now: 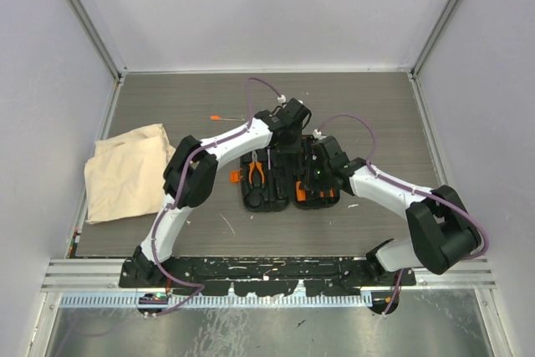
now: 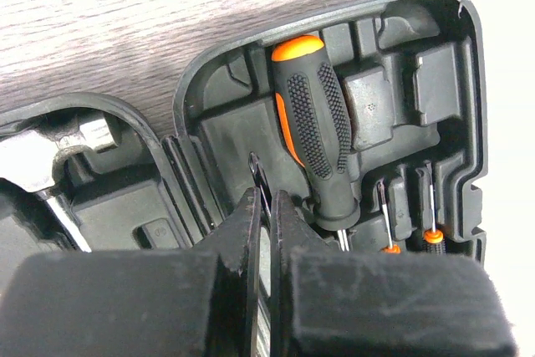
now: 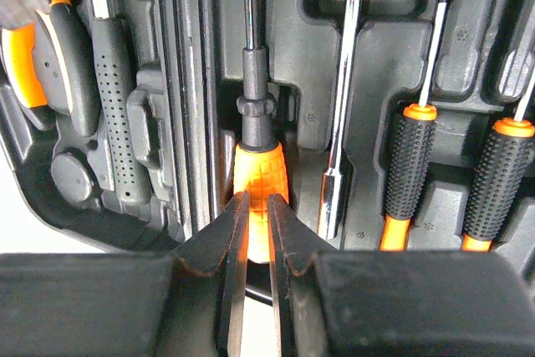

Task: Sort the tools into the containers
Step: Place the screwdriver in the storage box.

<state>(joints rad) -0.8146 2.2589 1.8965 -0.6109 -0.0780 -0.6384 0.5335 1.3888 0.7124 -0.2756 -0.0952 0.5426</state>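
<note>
Grey wood-grain worktop (image 1: pixel 167 98) between pale walls. At its centre, black tool case (image 1: pixel 288 198) lying open, both halves flat, orange-and-black pliers (image 1: pixel 257 171) seated in the 9 o'clock half. Beige cloth bag (image 1: pixel 129 171) well apart at 9 o'clock of the case. Thin orange-tipped driver (image 1: pixel 224 117) loose on the worktop at 11 o'clock of the case.

Left gripper (image 2: pixel 267 198) at the 12 o'clock end of the case, fingers (image 2: pixel 244 236) closed on a thin metal shaft. Just beside them, at 1 o'clock in the left wrist view, black-and-orange screwdriver (image 2: pixel 316 123) bedded in a moulded slot. Contact with the fingers impossible to tell. Two small drivers (image 2: pixel 430 223) slotted at 3 o'clock.

Right gripper (image 3: pixel 257 200) low over the case, fingers (image 3: pixel 292 232) closed on the orange butt of the orange-handled driver (image 3: pixel 261 165). Shaft of that driver running to 12 o'clock along the channel beside the hinge. At 3 o'clock of that grip, more black-gripped drivers (image 3: pixel 414 165) resting in their slots, apart from the fingers.
</note>
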